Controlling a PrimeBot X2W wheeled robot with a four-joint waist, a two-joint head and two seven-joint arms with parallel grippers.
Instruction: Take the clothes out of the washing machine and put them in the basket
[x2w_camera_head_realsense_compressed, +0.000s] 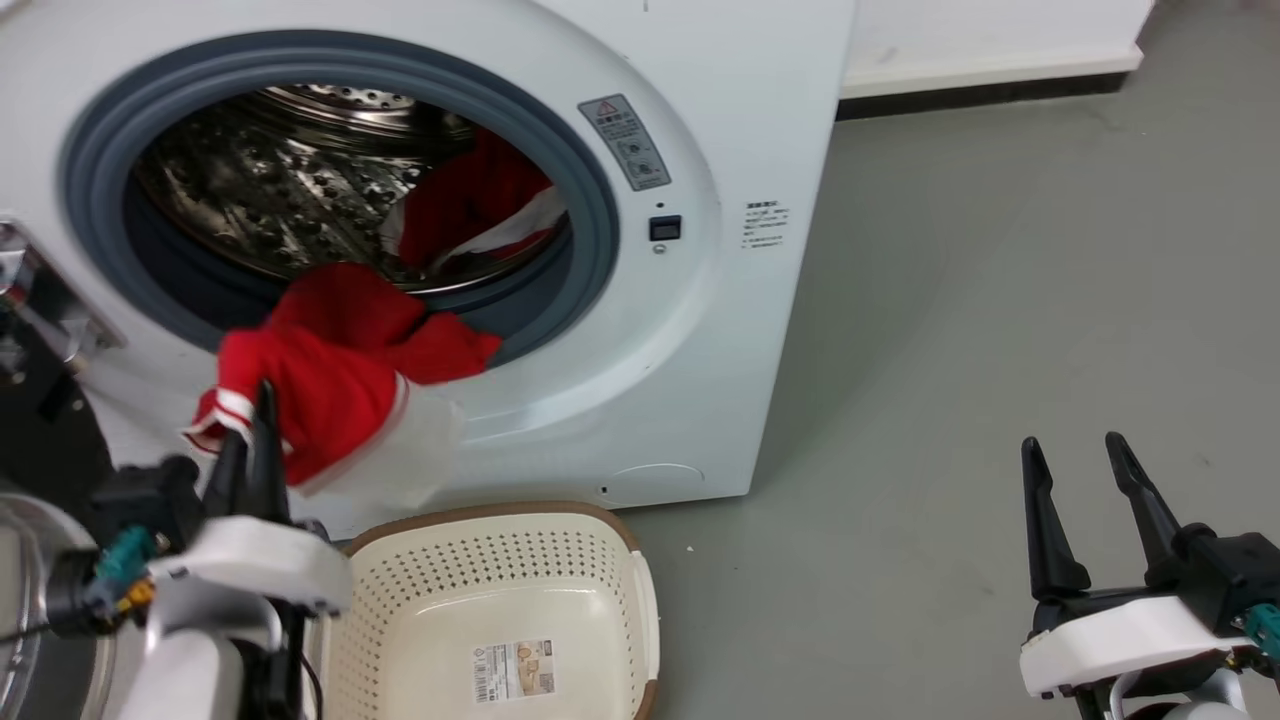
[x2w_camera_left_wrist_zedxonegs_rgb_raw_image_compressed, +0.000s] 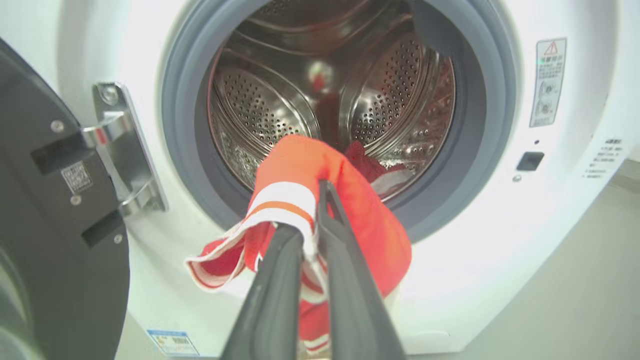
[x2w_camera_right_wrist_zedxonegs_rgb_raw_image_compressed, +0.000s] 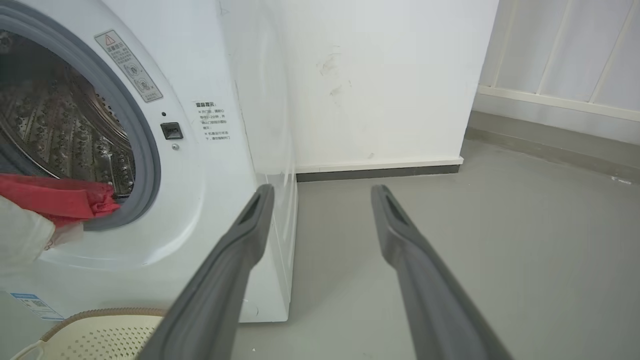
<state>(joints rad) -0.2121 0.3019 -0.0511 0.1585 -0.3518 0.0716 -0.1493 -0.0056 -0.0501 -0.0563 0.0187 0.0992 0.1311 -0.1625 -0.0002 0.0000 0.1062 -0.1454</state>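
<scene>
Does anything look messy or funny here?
The red clothes spill half out of the washing machine, pinched by the left gripper; the rest lies in the drum. Nothing looks broken.

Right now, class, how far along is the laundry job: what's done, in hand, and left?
Done: the washing machine stands open. In hand: the left gripper is shut on the red clothes, which hang half out of the drum. Left: pull them clear and drop them in the empty basket.

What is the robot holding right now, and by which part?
The left gripper is shut on the bright red soft fabric garment, pinching its red-and-white striped trim; the right gripper is open, holding nothing.
</scene>
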